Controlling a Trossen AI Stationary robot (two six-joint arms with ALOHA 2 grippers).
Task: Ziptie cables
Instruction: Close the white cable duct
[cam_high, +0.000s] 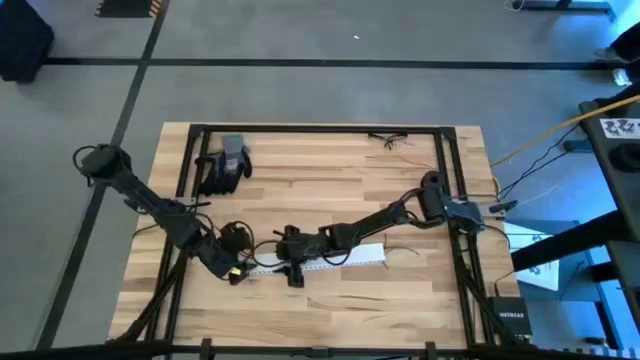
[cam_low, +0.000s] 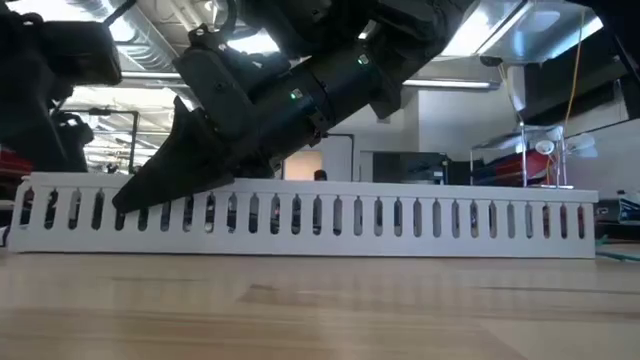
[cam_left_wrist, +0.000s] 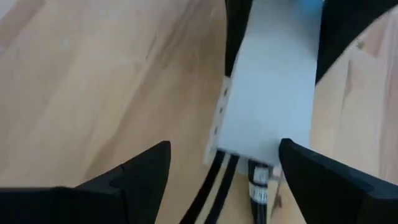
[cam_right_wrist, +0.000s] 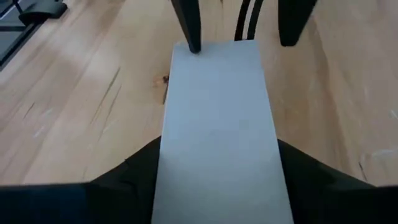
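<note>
The cables (cam_left_wrist: 214, 186), thin dark strands, emerge from the left end of the long white slotted plastic strip (cam_high: 330, 260) lying on the pale wooden table (cam_high: 330, 310) near its middle. From my station, the left arm reaches diagonally in; its left gripper (cam_high: 236, 270) is at that strip end, fingers (cam_left_wrist: 134, 177) spread apart and gripping nothing. A small white tag (cam_left_wrist: 258, 185) beside the strands bears print I cannot read. The right arm stretches low across from the right; its right gripper (cam_high: 293, 265) straddles the strip, fingers (cam_right_wrist: 134, 174) closed on it from either side. A black and grey glove (cam_high: 226, 164) lies toward the far left corner.
</note>
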